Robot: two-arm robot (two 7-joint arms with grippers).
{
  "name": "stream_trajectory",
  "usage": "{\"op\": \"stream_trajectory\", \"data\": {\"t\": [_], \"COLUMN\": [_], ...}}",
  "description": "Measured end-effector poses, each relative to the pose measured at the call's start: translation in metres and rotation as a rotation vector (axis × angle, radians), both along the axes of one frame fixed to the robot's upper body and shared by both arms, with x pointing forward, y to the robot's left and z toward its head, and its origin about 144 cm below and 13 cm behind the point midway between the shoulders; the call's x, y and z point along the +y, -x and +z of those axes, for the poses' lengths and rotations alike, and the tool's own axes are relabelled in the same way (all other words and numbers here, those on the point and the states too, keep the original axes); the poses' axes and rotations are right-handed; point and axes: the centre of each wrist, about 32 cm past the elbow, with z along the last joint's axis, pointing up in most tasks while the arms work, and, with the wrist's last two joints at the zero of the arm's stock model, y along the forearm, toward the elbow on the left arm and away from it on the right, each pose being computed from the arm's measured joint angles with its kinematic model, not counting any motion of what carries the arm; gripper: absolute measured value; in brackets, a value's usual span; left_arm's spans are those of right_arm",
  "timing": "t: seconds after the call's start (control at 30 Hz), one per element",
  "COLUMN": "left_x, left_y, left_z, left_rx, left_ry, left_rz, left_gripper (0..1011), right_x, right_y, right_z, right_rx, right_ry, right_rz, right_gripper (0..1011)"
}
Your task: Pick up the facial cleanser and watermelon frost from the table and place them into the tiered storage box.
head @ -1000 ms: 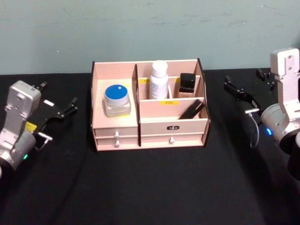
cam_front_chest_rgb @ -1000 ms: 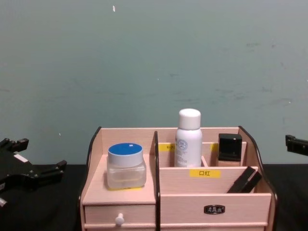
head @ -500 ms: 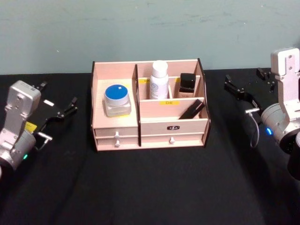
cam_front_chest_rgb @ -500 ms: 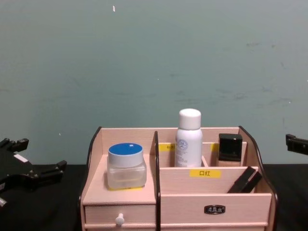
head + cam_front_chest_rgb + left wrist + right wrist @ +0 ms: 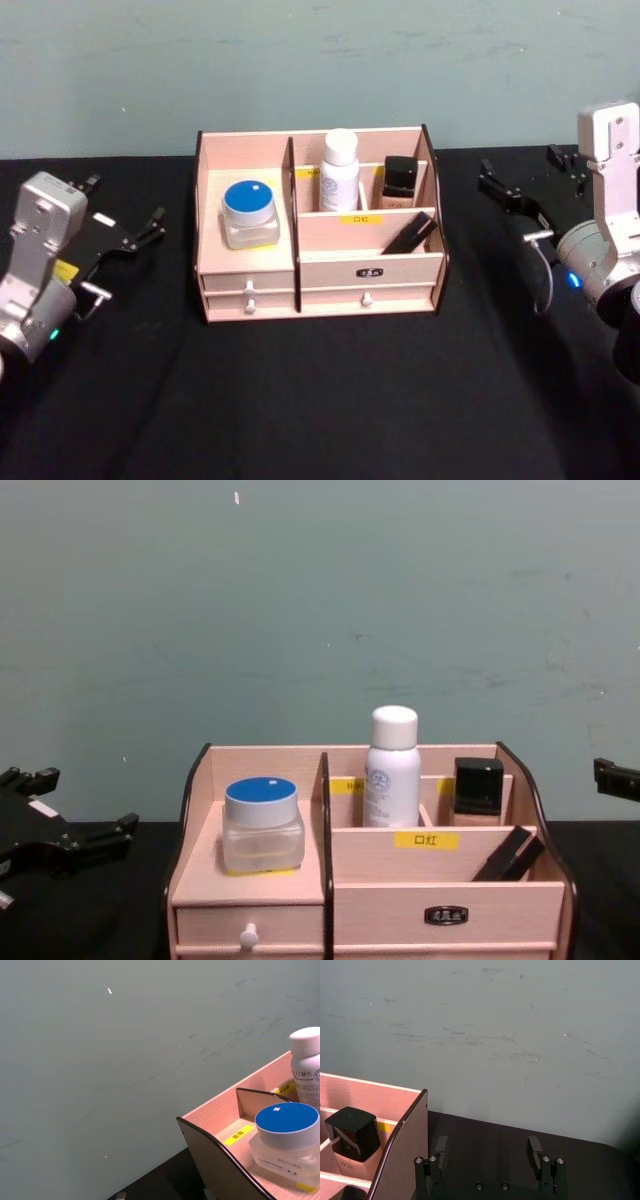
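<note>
The storage box (image 5: 318, 270) sits mid-worktop (image 5: 320, 400). At its nine o'clock the left gripper (image 5: 125, 215) hovers, jaws spread and empty; at three o'clock the right gripper (image 5: 530, 185) likewise. Inside, a blue-lidded jar (image 5: 248, 213) stands left, a white bottle (image 5: 339, 170) and black-capped bottle (image 5: 400, 182) at the back.

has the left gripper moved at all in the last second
No. In the head view the left gripper sits off the left side of the tiered storage box, same gap as before, fingers open.
</note>
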Motion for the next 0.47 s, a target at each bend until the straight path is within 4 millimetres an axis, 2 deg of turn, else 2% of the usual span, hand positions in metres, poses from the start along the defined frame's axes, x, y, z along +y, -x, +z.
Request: {"op": "stream_trajectory", "data": {"t": [0.47], "left_x": [0.0], "left_y": [0.0], "left_z": [0.0], "left_rx": [0.0], "left_ry": [0.0], "left_rz": [0.0], "left_gripper": [1001], "right_x": [0.0], "right_y": [0.0], "right_z": [0.0], "right_rx": [0.0], "right_ry": [0.0], "right_rz": [0.0], "right_gripper": [1002]}}
